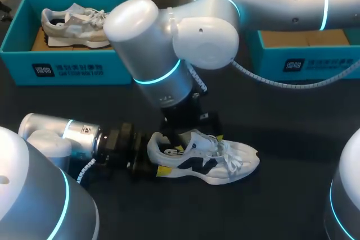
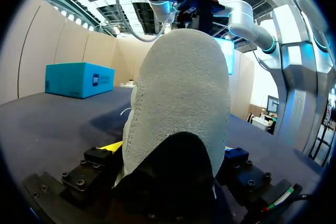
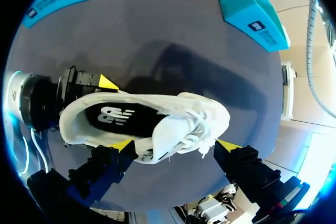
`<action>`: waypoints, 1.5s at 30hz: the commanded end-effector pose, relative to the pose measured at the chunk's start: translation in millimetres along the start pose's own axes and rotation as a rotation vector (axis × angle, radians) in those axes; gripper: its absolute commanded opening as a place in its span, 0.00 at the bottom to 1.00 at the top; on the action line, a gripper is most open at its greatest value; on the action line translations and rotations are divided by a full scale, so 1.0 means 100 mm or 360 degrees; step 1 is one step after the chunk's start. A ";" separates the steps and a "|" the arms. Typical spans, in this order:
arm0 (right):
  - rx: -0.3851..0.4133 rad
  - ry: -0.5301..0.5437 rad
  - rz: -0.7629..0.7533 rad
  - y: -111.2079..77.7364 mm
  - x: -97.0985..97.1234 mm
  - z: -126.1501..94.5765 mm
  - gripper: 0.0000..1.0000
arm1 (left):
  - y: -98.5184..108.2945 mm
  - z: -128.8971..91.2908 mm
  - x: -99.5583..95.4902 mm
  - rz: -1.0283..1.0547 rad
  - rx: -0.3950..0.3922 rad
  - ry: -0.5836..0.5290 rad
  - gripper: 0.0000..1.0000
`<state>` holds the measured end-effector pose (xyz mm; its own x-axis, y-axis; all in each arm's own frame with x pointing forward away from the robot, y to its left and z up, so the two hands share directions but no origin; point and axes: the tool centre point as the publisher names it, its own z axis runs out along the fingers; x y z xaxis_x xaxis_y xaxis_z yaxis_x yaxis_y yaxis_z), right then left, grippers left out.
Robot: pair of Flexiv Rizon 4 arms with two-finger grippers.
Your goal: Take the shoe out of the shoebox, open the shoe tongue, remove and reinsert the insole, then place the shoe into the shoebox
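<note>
A white sneaker [image 1: 225, 161] with black side markings lies on the dark table, toe to the right. My left gripper [image 1: 154, 160] comes in low from the left, and both fingers press the sneaker's heel [image 2: 178, 87] from two sides. One of its yellow fingertips [image 3: 107, 82] shows against the heel. My right arm reaches over from the upper right. Its gripper [image 3: 174, 144] hangs open just above the laces and tongue [image 3: 184, 127]. The sneaker's dark insole [image 3: 118, 115] shows inside the collar. In the head view the right gripper [image 1: 194, 132] is visible under its own wrist.
A teal shoebox [image 1: 22, 32] at the back left holds a second pale sneaker [image 1: 73, 23]. Another teal box [image 1: 304, 63] stands at the back right behind my right arm. A grey cable [image 1: 264, 80] hangs from that arm. Bare table lies in front of the sneaker.
</note>
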<state>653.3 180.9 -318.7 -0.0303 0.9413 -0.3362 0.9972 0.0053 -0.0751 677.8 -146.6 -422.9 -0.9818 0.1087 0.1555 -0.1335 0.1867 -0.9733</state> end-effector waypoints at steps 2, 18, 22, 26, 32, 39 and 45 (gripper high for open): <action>-0.0013 0.0005 0.0223 -0.06 0.07 0.04 1.00 | 0.02 -0.02 0.01 0.0000 -0.0004 -0.0007 0.00; -0.0006 -0.0003 0.0219 -0.05 0.01 0.02 0.40 | 0.02 -0.02 0.01 0.0000 -0.0004 -0.0007 0.00; 0.0010 0.0008 0.0214 -0.05 0.01 0.03 0.33 | 0.02 -0.02 0.01 0.0000 -0.0004 -0.0007 0.00; 0.0027 0.0015 0.0204 -0.04 0.01 0.03 0.17 | 0.02 -0.02 0.01 0.0000 -0.0004 -0.0007 0.00; 0.0085 0.0019 0.0122 0.00 -0.02 0.01 0.00 | 0.02 -0.02 0.01 0.0000 -0.0004 -0.0007 0.00; 0.0136 0.0124 -0.0134 0.07 -0.15 -0.03 0.00 | 0.02 -0.02 0.01 0.0000 -0.0004 -0.0007 0.00; 0.0112 0.0311 -0.0371 0.10 -0.30 -0.02 0.00 | 0.02 -0.02 0.01 0.0000 -0.0004 -0.0007 0.00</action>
<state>664.7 175.5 -311.0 -0.2218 0.9484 -0.2265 0.9628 0.1762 -0.2049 677.9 -146.5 -422.9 -0.9818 0.1084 0.1558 -0.1338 0.1867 -0.9733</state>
